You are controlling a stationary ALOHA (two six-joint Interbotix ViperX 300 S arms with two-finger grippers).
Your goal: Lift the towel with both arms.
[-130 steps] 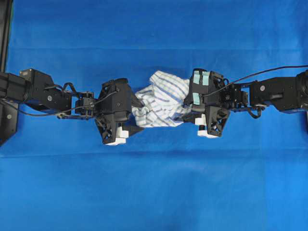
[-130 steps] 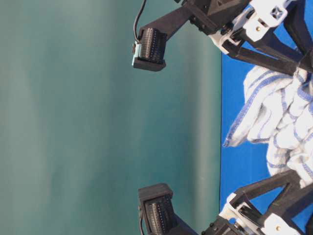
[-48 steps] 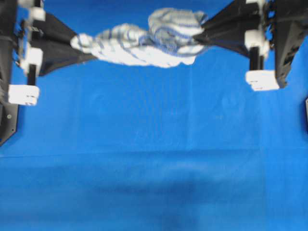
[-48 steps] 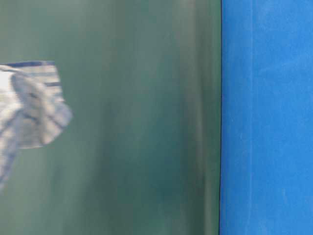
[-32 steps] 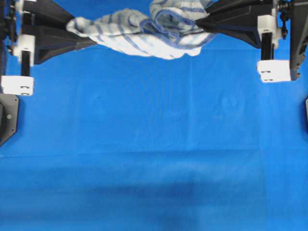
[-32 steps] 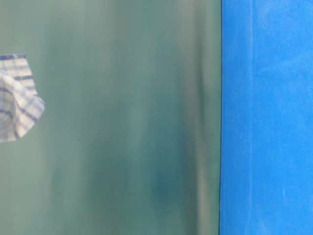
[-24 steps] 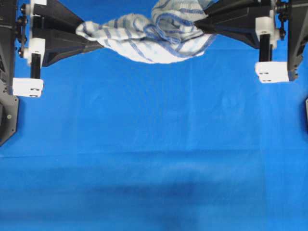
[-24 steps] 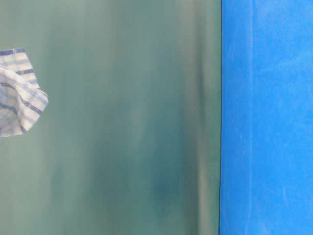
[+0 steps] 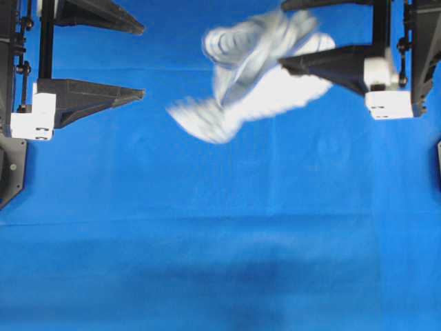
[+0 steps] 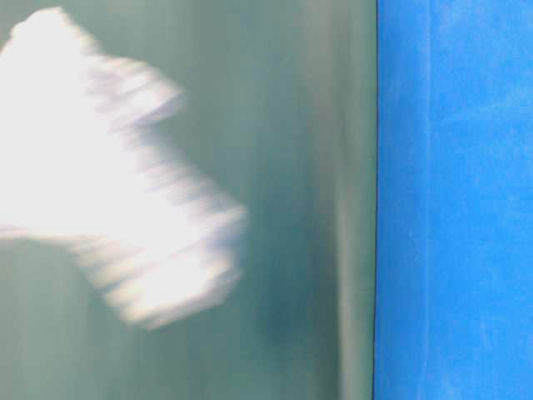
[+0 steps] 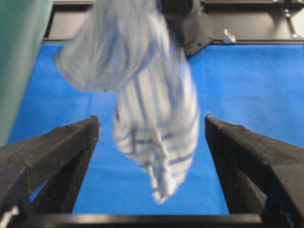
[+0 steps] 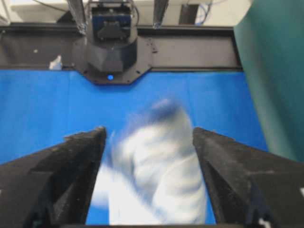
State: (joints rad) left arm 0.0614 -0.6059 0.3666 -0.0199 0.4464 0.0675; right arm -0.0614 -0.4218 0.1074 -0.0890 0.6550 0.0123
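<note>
The towel (image 9: 251, 65) was a smeary blur in every view, so its stripes were hard to see. In the table-level view it was just a white smudge (image 10: 108, 175). Both arms were cut off by the overhead picture's edges, showing only the fingers (image 9: 93, 96).

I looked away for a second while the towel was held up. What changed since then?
Both claws opened and let go: the left claw and right claw now stand wide apart, and the towel, stretched between them half a second ago, is a blurred shape dropping free. The blue table cover looks unchanged.
</note>
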